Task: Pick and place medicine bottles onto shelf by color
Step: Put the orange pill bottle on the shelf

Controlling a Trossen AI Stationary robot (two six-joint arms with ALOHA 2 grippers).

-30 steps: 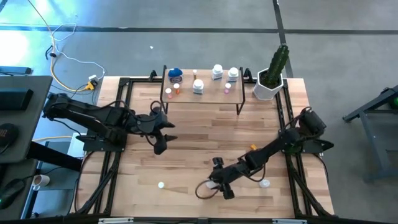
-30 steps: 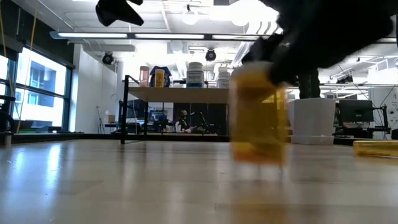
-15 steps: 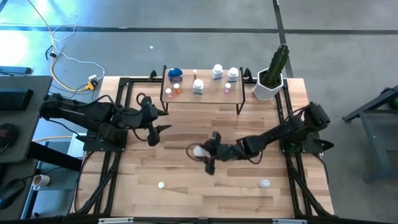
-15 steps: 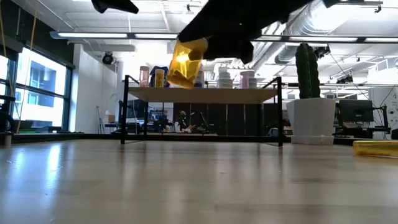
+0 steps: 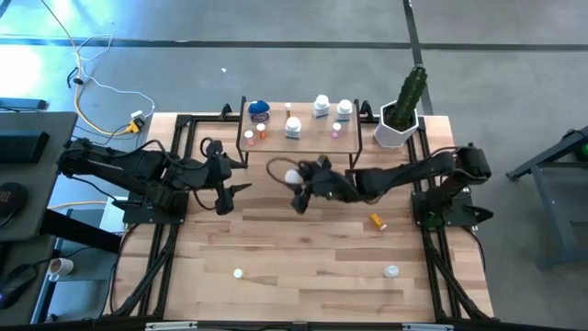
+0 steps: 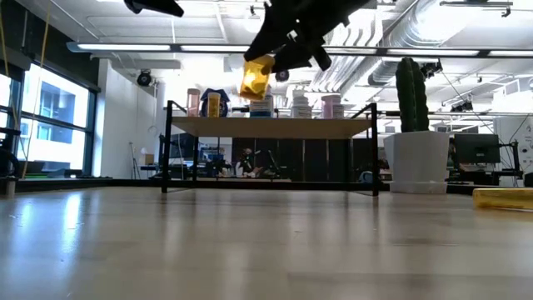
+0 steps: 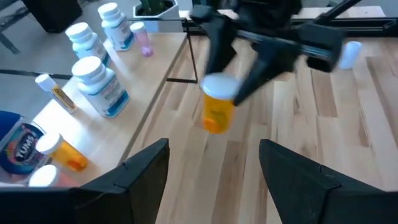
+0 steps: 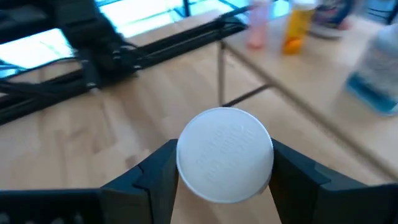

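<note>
Orange bottle [image 6: 256, 77] in right gripper [image 5: 296, 177], near shelf [image 5: 299, 140]

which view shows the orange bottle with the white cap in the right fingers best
The left wrist view: the orange white-capped bottle shows whole from the side, pinched by the right gripper. The right wrist view shows only its cap; the high view a small white dot; the low view a tilted orange blur.
</note>
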